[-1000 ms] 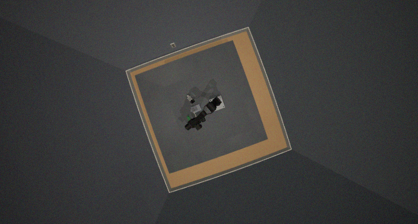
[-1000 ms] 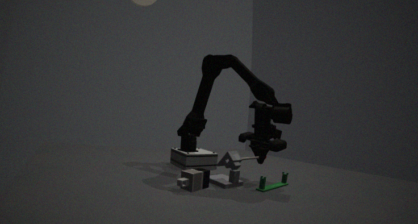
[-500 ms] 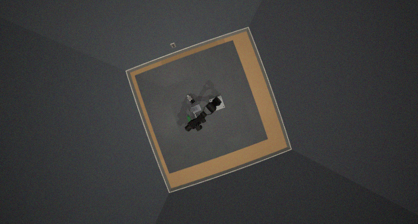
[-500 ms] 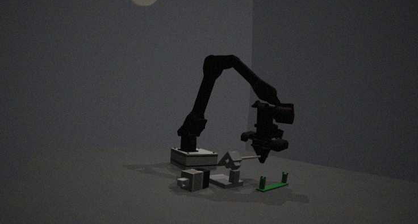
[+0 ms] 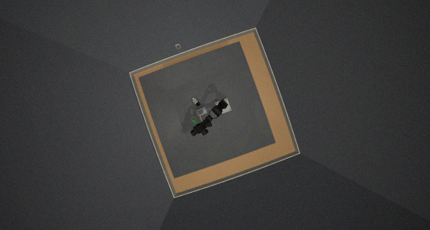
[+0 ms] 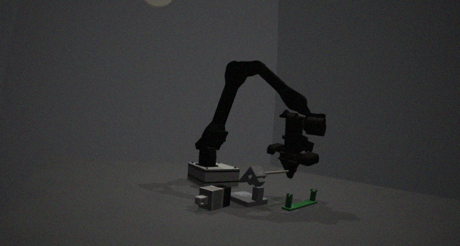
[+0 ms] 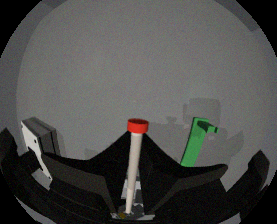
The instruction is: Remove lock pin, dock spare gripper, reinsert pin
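Note:
My gripper [image 6: 290, 173] [image 7: 135, 134] is shut on the lock pin [image 6: 277, 172] [image 7: 133, 172] near its red head and holds it nearly level above the floor. The pin's far end reaches the edge of the mount's tilted grey socket [image 6: 257, 173]; whether its tip is still inside cannot be told. The mount [image 5: 201, 111] [image 6: 243, 196] stands upright on its flat base. The spare gripper [image 5: 195, 101] [image 6: 211, 198], a pale block with a dark end and a small pale spigot, lies on the floor beside the mount. In the top view the arm hides my fingertips.
A green rack [image 5: 194, 121] [image 6: 300, 205] [image 7: 193, 147] with two notched posts stands on the floor just to the right of the mount, lower than my fingers. The arm's pale base box [image 6: 222, 176] is behind the mount, and the arm arches over from it.

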